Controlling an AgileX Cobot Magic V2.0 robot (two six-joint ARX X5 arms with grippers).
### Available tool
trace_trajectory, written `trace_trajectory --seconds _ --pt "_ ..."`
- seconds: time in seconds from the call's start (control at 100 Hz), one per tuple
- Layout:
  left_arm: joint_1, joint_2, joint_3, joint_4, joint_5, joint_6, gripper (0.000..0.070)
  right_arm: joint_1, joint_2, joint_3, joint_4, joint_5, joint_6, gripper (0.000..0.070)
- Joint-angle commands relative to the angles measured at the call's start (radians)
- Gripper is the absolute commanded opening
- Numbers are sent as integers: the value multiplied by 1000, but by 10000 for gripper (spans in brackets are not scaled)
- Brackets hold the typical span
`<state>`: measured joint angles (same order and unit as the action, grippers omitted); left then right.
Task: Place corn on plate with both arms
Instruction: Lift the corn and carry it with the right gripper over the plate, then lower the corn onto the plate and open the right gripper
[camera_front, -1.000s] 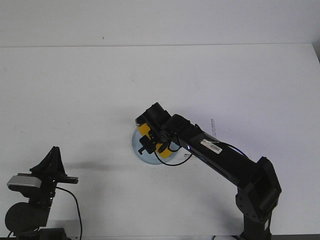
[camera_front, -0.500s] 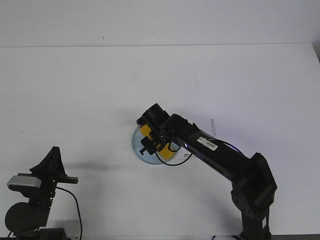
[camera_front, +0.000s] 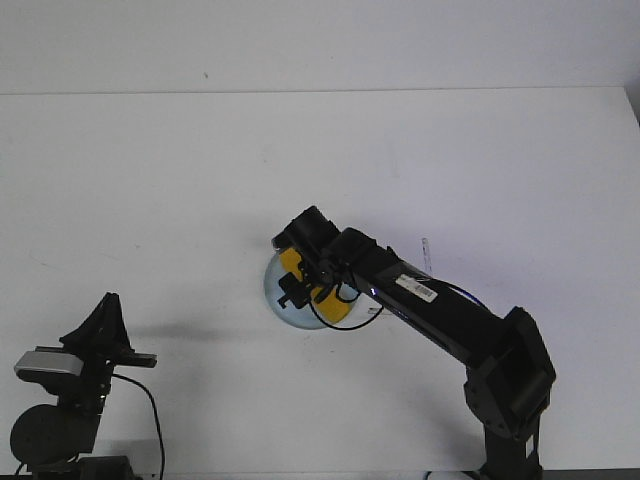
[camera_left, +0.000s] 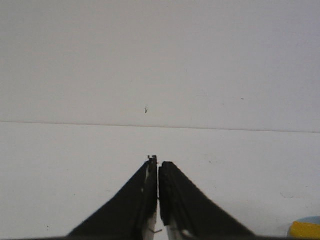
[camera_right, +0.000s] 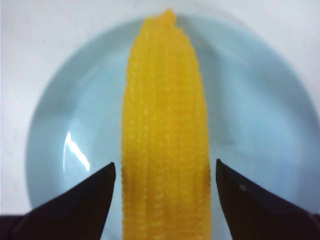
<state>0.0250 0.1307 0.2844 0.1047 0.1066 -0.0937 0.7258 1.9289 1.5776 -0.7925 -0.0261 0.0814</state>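
The yellow corn (camera_right: 165, 135) lies along the middle of the pale blue plate (camera_right: 255, 115), its tapered tip near the plate's rim. My right gripper (camera_right: 165, 170) is open, one black fingertip (camera_right: 100, 182) on each side of the cob with a gap to it. From the front the plate (camera_front: 272, 290) sits at the table's centre, mostly covered by the right arm, with corn (camera_front: 291, 262) showing beside the right gripper (camera_front: 300, 285). My left gripper (camera_front: 103, 312) rests shut and empty at the front left; in its wrist view the left gripper (camera_left: 158, 162) has its jaws pressed together.
The white table (camera_front: 150, 180) spreads around the plate. In the left wrist view the plate's rim (camera_left: 306, 220) and a bit of corn (camera_left: 306, 229) show at the corner. The right arm (camera_front: 430, 305) stretches from the front right toward the centre.
The right arm has shifted very slightly; the corn and plate have stayed put. The left arm has not moved.
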Motion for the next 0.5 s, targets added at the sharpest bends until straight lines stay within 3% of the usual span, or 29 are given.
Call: trace_trajectory --seconds 0.0,0.11,0.39,0.49 --pt "1 -2 2 16 -2 -4 1 13 -30 27 23 0 -12 444" --pt "1 -2 2 16 -2 -4 1 14 -54 27 27 0 -21 429" --pt "1 -2 2 16 -2 -4 1 13 -113 24 5 11 -92 12" --pt "1 -2 2 16 -2 -4 1 14 -138 21 2 18 -142 7"
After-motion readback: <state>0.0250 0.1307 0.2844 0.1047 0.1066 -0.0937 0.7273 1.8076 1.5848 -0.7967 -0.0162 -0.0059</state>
